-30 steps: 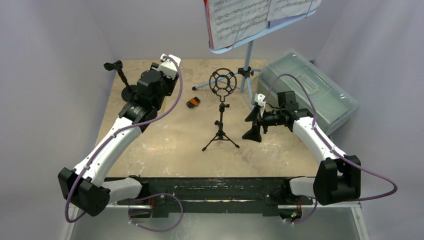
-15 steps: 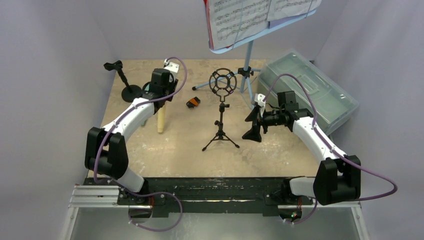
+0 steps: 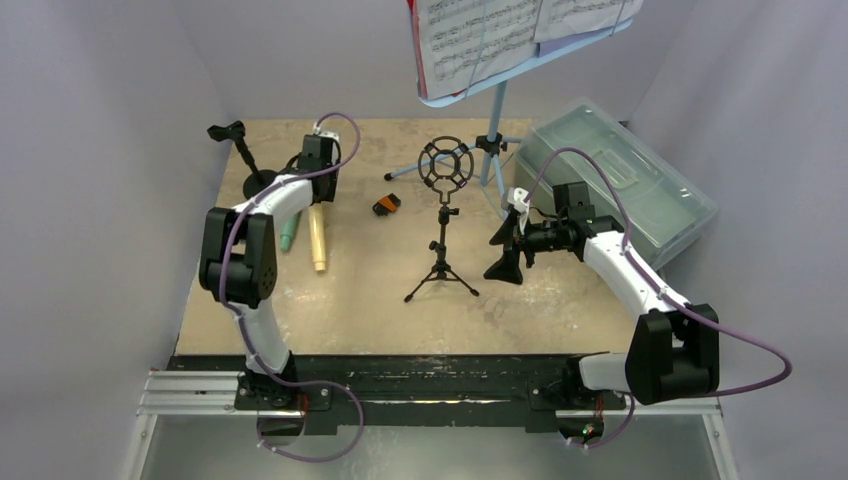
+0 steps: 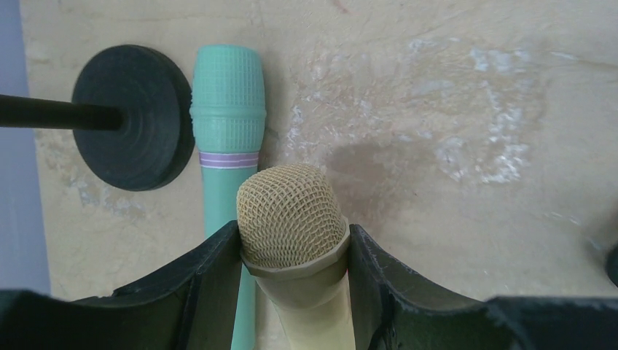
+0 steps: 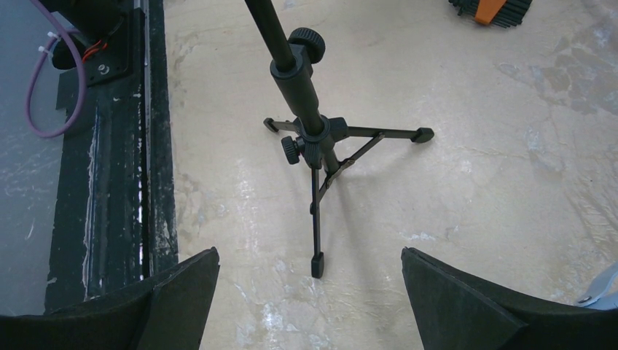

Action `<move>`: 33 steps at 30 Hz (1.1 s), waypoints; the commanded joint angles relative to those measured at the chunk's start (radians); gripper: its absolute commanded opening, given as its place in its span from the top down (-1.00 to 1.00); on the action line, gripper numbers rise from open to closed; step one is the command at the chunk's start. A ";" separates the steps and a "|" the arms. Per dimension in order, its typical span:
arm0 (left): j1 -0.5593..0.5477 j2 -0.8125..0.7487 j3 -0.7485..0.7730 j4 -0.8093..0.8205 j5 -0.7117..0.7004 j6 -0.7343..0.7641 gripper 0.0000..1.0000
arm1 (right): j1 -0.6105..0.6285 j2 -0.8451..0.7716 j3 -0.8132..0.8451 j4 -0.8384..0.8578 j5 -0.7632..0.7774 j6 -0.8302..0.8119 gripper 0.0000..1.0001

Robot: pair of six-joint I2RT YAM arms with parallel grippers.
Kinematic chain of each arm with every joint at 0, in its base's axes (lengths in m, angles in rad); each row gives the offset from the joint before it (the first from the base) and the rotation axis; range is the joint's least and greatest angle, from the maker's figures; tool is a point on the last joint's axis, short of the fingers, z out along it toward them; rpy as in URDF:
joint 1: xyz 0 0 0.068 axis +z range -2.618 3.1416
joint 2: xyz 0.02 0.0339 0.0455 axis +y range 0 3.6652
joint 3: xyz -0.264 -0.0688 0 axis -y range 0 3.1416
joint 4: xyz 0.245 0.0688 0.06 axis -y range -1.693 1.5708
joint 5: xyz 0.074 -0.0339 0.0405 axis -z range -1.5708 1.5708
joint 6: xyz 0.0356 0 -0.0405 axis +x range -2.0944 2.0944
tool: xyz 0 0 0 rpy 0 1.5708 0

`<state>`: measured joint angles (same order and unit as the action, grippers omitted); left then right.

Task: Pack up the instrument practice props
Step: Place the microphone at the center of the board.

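Top external: the beige microphone (image 3: 318,240) is held over the counter (image 3: 380,290), just beside the teal microphone (image 3: 289,233).
Left wrist: the left fingers (image 4: 211,288) clamp the beige microphone by its mesh head.
Right wrist: the right fingers (image 5: 182,292) are spread wide and empty, facing the upright microphone tripod (image 5: 310,138).

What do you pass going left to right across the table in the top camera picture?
Round-base pole → teal microphone → beige microphone → small orange-and-black thing → black microphone tripod → grey-green plastic box.

Mesh caps the beige microphone (image 4: 293,219); teal microphone (image 4: 227,109) seems matt plastic.
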<state>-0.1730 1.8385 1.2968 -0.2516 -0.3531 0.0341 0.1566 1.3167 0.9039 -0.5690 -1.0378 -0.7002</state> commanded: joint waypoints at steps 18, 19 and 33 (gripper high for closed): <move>0.056 0.221 0.232 -0.122 0.016 -0.084 0.04 | -0.002 0.003 0.044 -0.014 0.001 -0.030 -0.98; 0.056 0.217 0.234 -0.127 0.020 -0.082 0.01 | -0.002 0.003 0.044 -0.014 0.001 -0.030 -0.98; 0.056 0.033 0.121 -0.064 0.053 -0.025 -0.67 | -0.002 0.004 0.045 -0.017 0.007 -0.032 -0.98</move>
<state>-0.1234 1.9842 1.4498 -0.3733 -0.3374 -0.0219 0.1566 1.3174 0.9051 -0.5777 -1.0367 -0.7120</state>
